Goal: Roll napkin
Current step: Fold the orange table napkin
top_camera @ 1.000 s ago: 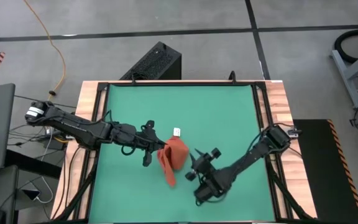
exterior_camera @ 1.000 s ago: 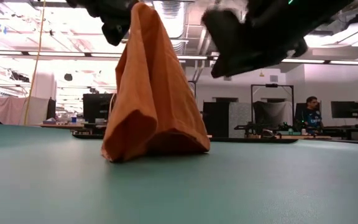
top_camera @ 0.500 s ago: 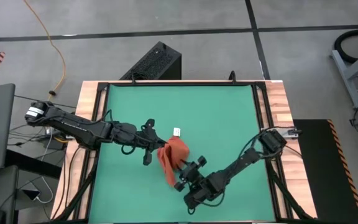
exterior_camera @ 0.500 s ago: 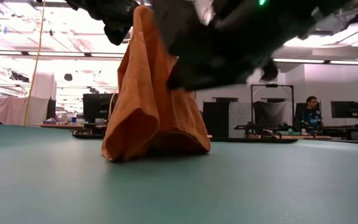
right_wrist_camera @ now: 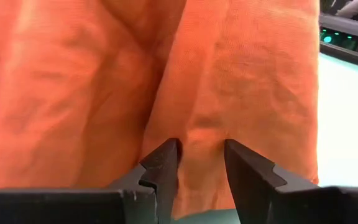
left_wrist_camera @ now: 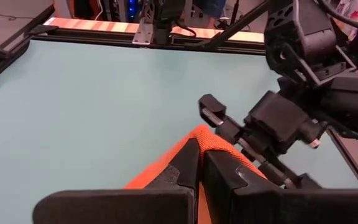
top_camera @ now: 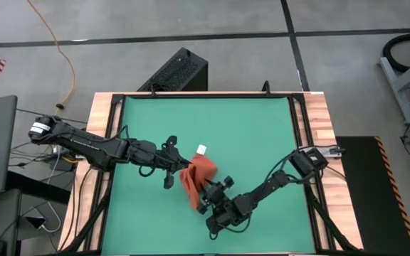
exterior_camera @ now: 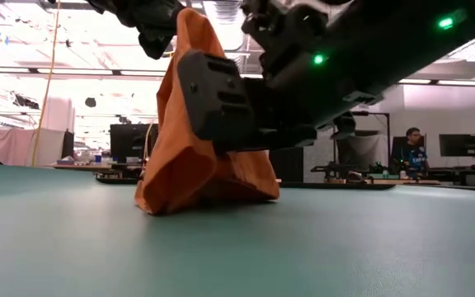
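Left pincer (top_camera: 181, 169) pinches napkin (top_camera: 198, 181) aloft; right pincer (right_wrist_camera: 201, 163) spread against the cloth (not gripping). Risk: its push drags the fold loose.

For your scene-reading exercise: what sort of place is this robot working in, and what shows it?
Probably a robotics lab or workshop: ceiling strip lights, monitors on benches behind, a person seated at one, cables on the concrete floor.

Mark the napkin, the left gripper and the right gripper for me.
napkin (top_camera: 199, 171): high view, on the upper red fold.
left gripper (left_wrist_camera: 199, 163): left wrist view, between its fingertips, shut on the cloth's top edge.
right gripper (right_wrist_camera: 201, 155): right wrist view, between its open fingertips, at the hanging cloth.
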`<action>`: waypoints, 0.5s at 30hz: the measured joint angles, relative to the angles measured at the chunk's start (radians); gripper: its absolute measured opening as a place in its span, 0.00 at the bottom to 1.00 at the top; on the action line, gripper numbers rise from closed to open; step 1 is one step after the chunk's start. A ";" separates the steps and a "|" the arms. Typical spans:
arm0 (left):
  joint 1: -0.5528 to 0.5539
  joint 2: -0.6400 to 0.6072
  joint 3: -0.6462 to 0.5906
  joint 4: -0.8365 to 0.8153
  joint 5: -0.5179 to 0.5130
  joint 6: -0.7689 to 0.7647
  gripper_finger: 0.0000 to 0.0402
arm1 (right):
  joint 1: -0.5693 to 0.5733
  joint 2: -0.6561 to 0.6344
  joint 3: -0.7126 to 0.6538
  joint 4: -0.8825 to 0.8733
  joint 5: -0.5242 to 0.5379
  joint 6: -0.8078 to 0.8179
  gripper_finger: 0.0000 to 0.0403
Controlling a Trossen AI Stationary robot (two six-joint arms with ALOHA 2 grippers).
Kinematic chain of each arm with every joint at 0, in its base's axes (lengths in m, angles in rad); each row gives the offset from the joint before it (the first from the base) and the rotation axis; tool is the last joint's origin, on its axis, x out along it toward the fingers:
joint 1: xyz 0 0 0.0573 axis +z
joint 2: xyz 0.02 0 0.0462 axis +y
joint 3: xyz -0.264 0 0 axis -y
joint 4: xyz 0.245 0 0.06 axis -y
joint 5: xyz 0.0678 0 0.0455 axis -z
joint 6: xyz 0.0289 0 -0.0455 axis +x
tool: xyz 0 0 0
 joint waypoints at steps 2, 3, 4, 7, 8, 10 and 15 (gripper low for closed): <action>0.000 0.000 0.000 0.005 0.000 0.000 0.00 | -0.014 0.000 0.000 -0.001 -0.012 0.000 0.38; 0.000 0.000 0.000 0.007 0.000 0.000 0.00 | -0.020 0.002 0.000 -0.001 -0.020 0.000 0.38; 0.000 0.000 0.000 0.011 0.000 0.000 0.00 | -0.027 0.003 0.000 -0.005 -0.023 0.000 0.38; 0.000 0.000 0.000 0.021 0.001 -0.001 0.00 | -0.043 0.003 0.000 -0.029 -0.025 0.020 0.33; 0.000 0.000 0.000 0.021 0.001 -0.001 0.00 | -0.047 0.003 0.000 -0.040 -0.028 0.033 0.30; 0.000 0.000 0.000 0.021 0.001 -0.008 0.00 | -0.053 0.004 0.000 -0.054 -0.030 0.045 0.23; 0.000 0.000 0.000 0.021 0.001 -0.010 0.00 | -0.054 0.002 0.000 -0.056 -0.031 0.026 0.03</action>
